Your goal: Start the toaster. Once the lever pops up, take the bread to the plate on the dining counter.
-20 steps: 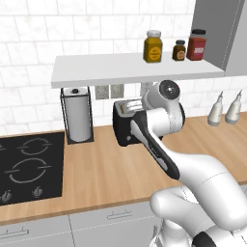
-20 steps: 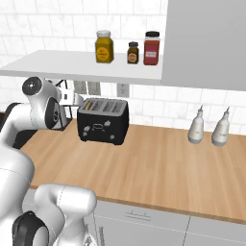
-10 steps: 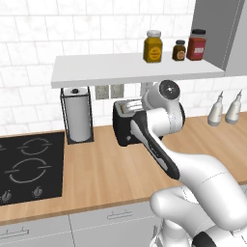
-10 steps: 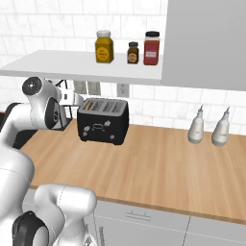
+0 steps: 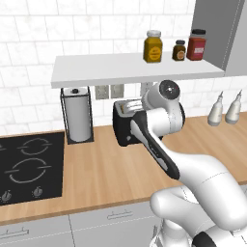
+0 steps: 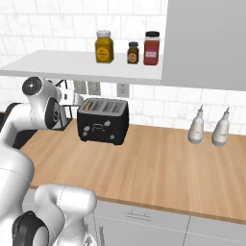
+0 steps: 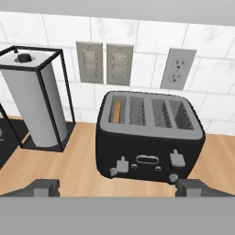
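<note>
Bread sitting in toaster, left lever pressed, fingers spread wide and empty, moving the bread yet to do.

Toaster on wood counter, half hidden by arm; paper towel roll beside.

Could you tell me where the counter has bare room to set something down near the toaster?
Bare wood lies in front of the toaster and on to the two white bottles. It is crowded left of the toaster, where the paper towel holder stands beside the stovetop.
</note>
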### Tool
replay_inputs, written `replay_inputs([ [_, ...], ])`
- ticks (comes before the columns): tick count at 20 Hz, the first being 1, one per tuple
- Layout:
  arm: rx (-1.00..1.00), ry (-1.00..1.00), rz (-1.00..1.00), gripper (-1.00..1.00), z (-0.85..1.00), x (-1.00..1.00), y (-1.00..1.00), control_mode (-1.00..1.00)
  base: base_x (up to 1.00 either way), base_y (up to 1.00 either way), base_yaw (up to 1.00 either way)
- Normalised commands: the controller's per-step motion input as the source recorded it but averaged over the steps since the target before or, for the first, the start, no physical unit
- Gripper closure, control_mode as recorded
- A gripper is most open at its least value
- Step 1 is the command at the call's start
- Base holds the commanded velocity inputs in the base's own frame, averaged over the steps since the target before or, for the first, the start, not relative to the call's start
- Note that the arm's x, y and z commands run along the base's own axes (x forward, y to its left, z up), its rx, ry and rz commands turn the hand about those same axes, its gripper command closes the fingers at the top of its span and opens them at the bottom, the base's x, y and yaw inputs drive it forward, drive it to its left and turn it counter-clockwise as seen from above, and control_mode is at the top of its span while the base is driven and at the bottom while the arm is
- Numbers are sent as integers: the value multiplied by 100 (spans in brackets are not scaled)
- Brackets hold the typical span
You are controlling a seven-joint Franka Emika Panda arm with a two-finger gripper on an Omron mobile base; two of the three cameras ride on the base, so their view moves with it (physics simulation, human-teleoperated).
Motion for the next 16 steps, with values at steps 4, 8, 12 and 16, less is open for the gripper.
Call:
replay_inputs([
  [4, 0, 0, 0, -100, 0, 0, 0, -100, 0, 0, 0],
  [8, 0, 0, 0, -100, 0, 0, 0, -100, 0, 0, 0],
  [12, 0, 0, 0, -100, 0, 0, 0, -100, 0, 0, 0],
  [16, 0, 0, 0, -100, 0, 0, 0, -100, 0, 0, 0],
])
